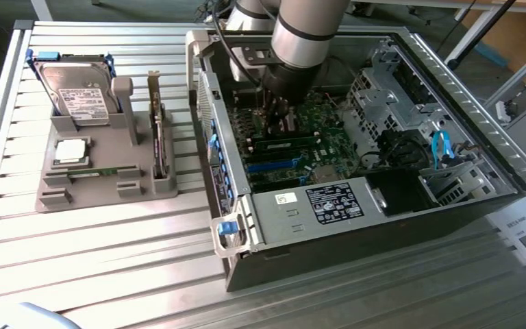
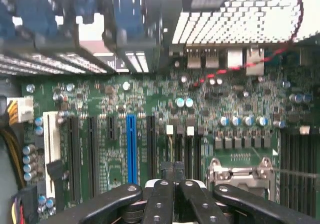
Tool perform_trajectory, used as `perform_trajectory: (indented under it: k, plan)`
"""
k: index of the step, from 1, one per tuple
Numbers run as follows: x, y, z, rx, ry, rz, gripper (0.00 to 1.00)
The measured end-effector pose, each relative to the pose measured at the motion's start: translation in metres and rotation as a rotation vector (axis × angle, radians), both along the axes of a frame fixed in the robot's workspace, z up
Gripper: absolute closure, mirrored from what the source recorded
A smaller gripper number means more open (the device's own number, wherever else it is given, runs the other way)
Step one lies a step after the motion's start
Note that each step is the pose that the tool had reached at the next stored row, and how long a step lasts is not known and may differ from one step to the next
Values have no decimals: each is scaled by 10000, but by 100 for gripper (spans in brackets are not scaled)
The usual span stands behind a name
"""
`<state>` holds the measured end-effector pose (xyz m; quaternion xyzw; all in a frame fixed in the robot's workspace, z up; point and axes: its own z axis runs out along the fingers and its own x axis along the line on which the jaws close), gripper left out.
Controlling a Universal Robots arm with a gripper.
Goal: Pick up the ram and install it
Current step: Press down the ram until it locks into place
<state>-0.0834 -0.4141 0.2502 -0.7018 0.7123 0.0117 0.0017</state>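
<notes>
Arm (image 1: 300, 34) reaches steeply down, closed jaws seemingly just above motherboard (image 2: 150, 114).

Matt grey plastic holder (image 1: 98, 185); ribbed bare-metal table (image 1: 107, 253); glossy green motherboard (image 2: 150, 108)

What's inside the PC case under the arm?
Inside the case: green motherboard with a blue slot and black slots, plus a power supply. The hand is shut above the board; the arm hides what lies beneath.
</notes>
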Motion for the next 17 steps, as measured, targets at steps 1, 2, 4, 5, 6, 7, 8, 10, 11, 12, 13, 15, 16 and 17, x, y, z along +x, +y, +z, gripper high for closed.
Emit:
perform_trajectory:
  k: [1,2,4,5,6,7,8,10,11,12,13,15,16,17]
  plan:
    - [-27,0,0,0,-3,-1,90]
    - [-54,0,0,-1,-5,-2,90]
    - [-107,0,0,-1,-10,-1,90]
    - [-119,0,0,0,-11,-1,90]
    - [-119,0,0,0,-12,-1,90]
    - [-119,0,0,0,-11,-1,90]
    - [-119,0,0,0,-11,0,90]
    - [-119,0,-5,0,-11,-1,90]
    - [-120,-1,-11,-1,-11,-1,90]
    - [-119,0,-20,-1,-11,-1,90]
    - [-119,0,-29,-1,-11,-1,90]
    - [-119,0,-49,0,-11,-1,90]
    - [-119,0,-57,0,-11,-1,90]
    - [-119,0,-70,0,-11,-1,90]
